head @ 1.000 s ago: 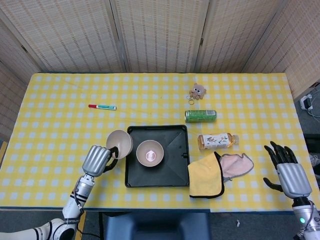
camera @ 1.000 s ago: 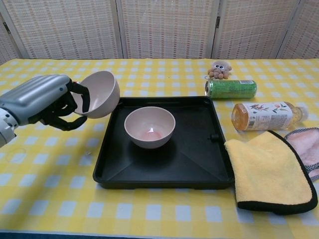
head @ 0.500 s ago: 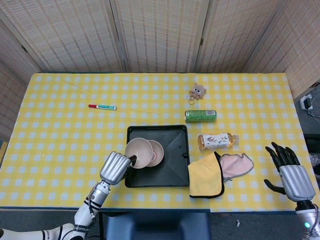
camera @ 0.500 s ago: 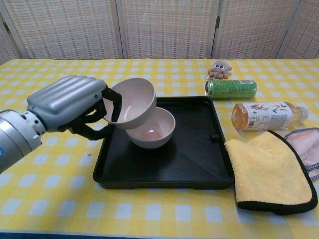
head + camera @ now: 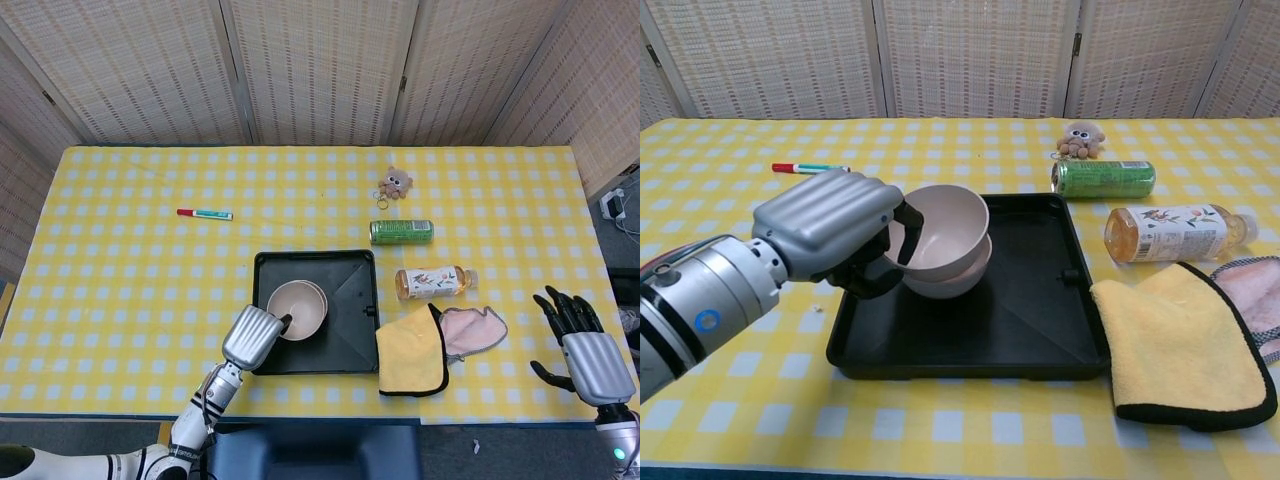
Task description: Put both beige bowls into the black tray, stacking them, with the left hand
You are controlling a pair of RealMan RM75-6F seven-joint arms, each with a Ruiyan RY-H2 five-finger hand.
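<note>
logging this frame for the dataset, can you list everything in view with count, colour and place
bowls: 2, beige, one nested in the other, in the tray
tray: 1, black, table centre
marker: 1, red and green, far left of the tray
can: 1, green, lying behind the tray's right corner
bottle: 1, clear with amber drink, lying right of the tray
plush: 1, brown, behind the can
yellow cloth: 1, right of the tray
pink cloth: 1, beside the yellow cloth
table: 1, yellow check cover
left hand: 1, silver, grips the upper bowl's rim
right hand: 1, silver, fingers apart, at the table's right edge
</note>
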